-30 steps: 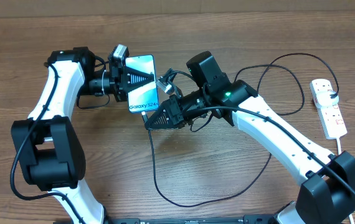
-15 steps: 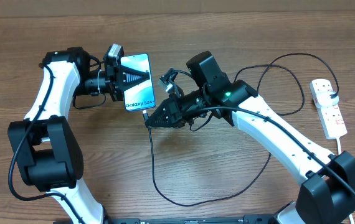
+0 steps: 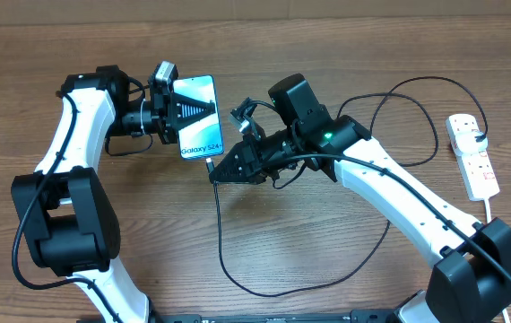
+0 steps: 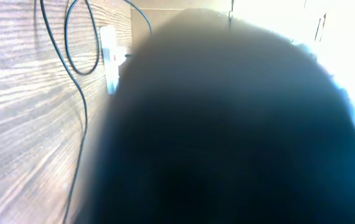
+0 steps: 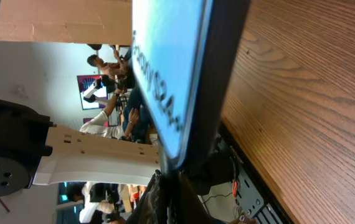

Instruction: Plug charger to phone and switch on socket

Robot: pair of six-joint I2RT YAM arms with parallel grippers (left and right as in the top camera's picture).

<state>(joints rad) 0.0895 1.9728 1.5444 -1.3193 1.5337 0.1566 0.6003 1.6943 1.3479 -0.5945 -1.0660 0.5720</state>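
Left gripper (image 3: 197, 111) clamps the phone (image 3: 203, 136); right gripper (image 3: 216, 174) pinches the charger (image 3: 219, 224) tip at its lower edge. A skewed push may jam the tip or dislodge the phone.

The table (image 3: 327, 269) under me is matt wood with a streaky grain. The phone (image 3: 203, 135) has a smooth, glossy glass face and a dark, duller edge. The charger (image 3: 218, 224) cable looks like thin matt black rubber. The socket (image 3: 472, 160) is smooth white plastic. My left gripper (image 3: 206, 109) and right gripper (image 3: 213, 175) are matt black plastic, and my right arm (image 3: 399, 202) wears smooth white plastic shells.
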